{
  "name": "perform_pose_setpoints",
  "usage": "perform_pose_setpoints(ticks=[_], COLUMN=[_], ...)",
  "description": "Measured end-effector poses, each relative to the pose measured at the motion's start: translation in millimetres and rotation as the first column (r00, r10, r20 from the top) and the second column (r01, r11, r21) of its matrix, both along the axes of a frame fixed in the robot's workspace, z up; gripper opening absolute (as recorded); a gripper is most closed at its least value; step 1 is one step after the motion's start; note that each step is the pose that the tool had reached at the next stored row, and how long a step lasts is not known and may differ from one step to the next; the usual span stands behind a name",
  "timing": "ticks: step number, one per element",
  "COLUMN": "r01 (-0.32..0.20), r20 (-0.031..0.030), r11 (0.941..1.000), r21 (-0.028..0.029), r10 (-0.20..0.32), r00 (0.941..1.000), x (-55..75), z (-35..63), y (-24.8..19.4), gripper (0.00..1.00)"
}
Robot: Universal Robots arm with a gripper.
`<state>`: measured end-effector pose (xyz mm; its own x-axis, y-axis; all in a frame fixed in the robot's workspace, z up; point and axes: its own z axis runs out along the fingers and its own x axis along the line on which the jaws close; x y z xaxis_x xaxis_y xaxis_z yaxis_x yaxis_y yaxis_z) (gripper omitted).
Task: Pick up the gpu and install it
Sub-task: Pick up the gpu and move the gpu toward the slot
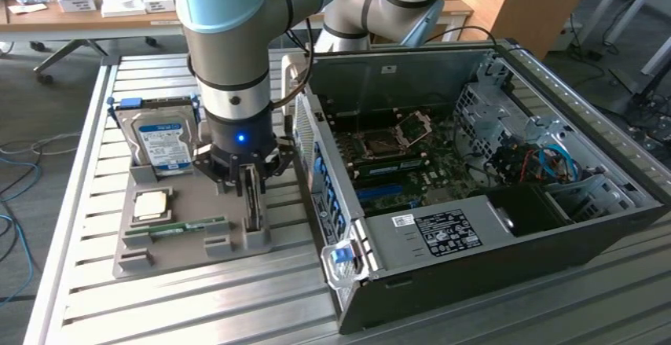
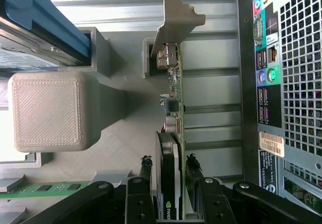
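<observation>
The gpu point(image 1: 253, 218) stands on edge in a slot of the grey holder point(image 1: 199, 252), close to the open computer case point(image 1: 472, 164). In the wrist view the gpu point(image 2: 177, 98) shows its green board, its black cooler and the pale metal end bracket point(image 2: 176, 22) at the far end. My gripper point(image 1: 250, 197) comes straight down over the card. Its two black fingers point(image 2: 146, 166) sit one on each side of the card, and the gripper point(image 2: 170, 164) is not yet shut on it. The card still rests in the holder.
On the same holder lie a silver hard drive point(image 1: 163, 137) with a blue-white label, a CPU point(image 1: 152, 202) and a green memory stick point(image 1: 173, 229). The case's rear port panel point(image 2: 282, 83) stands right beside the card. The slatted metal table point(image 1: 210, 313) extends in front.
</observation>
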<state>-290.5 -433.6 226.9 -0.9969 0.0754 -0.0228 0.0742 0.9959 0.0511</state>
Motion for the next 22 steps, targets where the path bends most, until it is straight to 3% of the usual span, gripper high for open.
perform_pose_setpoints(ticks=[9, 12, 22], r01=[0.000, 0.000, 0.000], r20=[0.0000, 0.0000, 0.0000], r11=[1.0000, 1.0000, 1.0000], r21=[0.0000, 0.0000, 0.0000], r10=[0.000, 0.000, 0.000], r00=[1.0000, 1.0000, 1.0000], x=[0.0, 0.0, 0.0], z=[0.0, 0.0, 0.0], y=[0.0, 0.0, 0.0], gripper=[0.40, 0.27, 0.27])
